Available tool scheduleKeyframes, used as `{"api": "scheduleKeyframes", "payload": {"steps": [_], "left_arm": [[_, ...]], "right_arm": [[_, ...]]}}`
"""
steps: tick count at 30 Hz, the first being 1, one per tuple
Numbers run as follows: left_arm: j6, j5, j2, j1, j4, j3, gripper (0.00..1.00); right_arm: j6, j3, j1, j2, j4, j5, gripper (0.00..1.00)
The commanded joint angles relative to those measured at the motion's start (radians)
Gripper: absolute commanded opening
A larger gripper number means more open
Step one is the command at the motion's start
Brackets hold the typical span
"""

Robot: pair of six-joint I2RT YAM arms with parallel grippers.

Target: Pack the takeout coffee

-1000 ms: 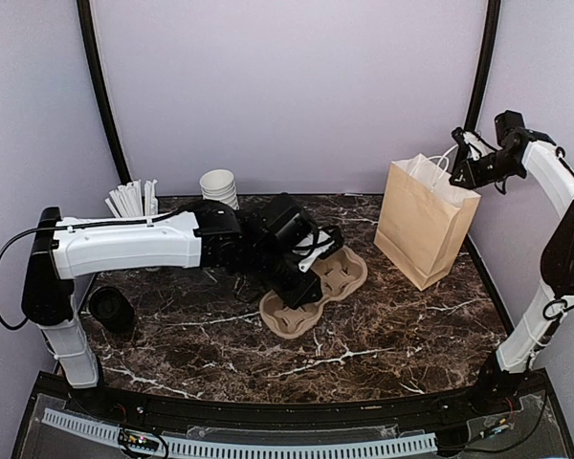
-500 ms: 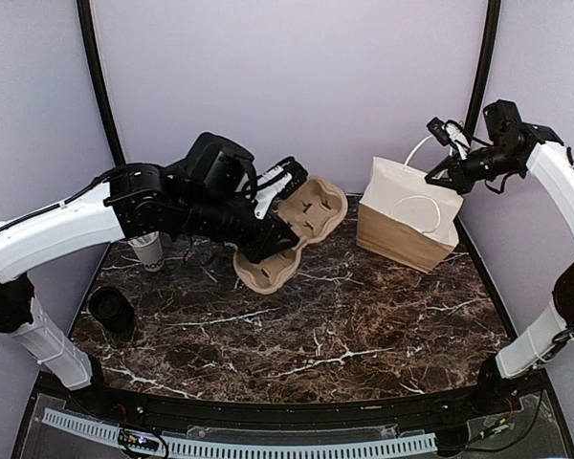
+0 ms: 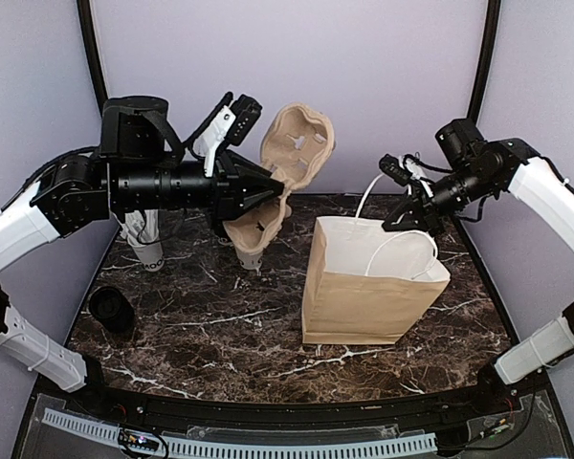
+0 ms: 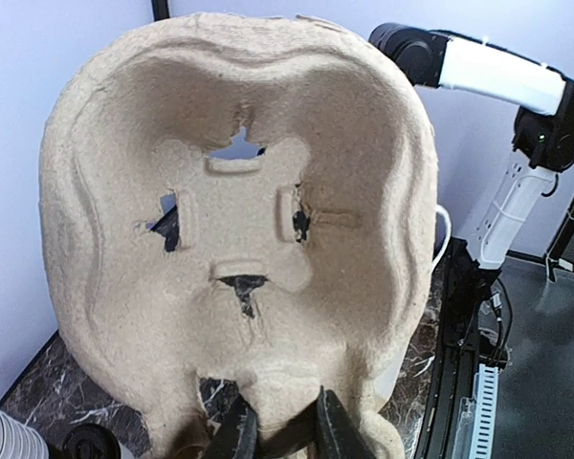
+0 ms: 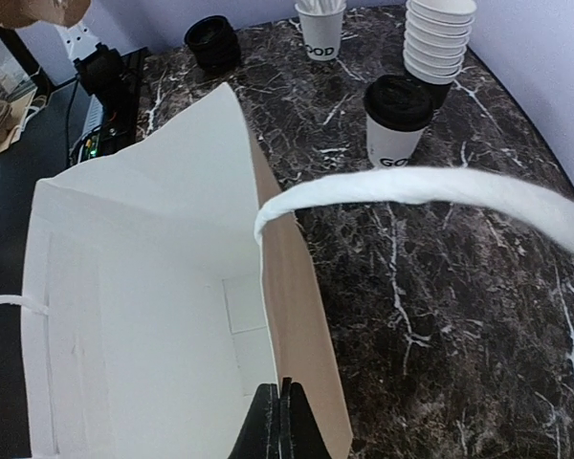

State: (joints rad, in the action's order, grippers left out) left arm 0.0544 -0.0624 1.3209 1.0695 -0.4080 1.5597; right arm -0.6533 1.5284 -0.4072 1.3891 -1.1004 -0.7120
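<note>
My left gripper [image 3: 271, 191] is shut on the edge of a tan moulded-pulp cup carrier [image 3: 292, 153] and holds it high above the table, tipped upright. In the left wrist view the carrier [image 4: 239, 210] fills the frame and its sockets are empty; my gripper [image 4: 285, 435] pinches its lower ridge. My right gripper [image 3: 402, 199] is shut at the top of the open brown paper bag [image 3: 368, 306], which stands at centre right. In the right wrist view the shut gripper [image 5: 282, 411] is over the bag [image 5: 153, 287], whose inside is empty. One black-lidded white cup [image 5: 397, 120] stands to the left of the bag, partly visible under the carrier [image 3: 252, 256].
A white cup of white sticks [image 3: 145, 244] and a stack of lidless white cups [image 5: 438, 38] stand at the back left. A black round thing [image 3: 110, 308] sits near the table's left edge. The right arm [image 4: 497, 72] shows behind the carrier.
My left arm has lifted the carrier off the table and tipped it upright. My right arm has brought the bag from the back right corner toward the middle.
</note>
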Motion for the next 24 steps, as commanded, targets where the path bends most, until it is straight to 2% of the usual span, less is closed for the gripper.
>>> {"api": "scheduleKeyframes", "payload": {"steps": [1, 9, 17, 24], "left_arm": [[0.039, -0.151, -0.012, 0.001, 0.131, -0.005, 0.23], [0.015, -0.356, 0.080, 0.003, 0.320, -0.015, 0.23], [0.045, -0.437, 0.234, 0.003, 0.376, 0.052, 0.23], [0.104, -0.475, 0.295, 0.008, 0.397, 0.072, 0.23]], "right_arm": [[0.033, -0.047, -0.079, -0.032, 0.031, -0.032, 0.00], [0.044, -0.051, -0.112, -0.012, 0.042, -0.054, 0.00], [0.064, -0.039, -0.120, -0.007, 0.051, -0.050, 0.00], [0.079, -0.025, -0.120, -0.012, 0.061, -0.007, 0.00]]}}
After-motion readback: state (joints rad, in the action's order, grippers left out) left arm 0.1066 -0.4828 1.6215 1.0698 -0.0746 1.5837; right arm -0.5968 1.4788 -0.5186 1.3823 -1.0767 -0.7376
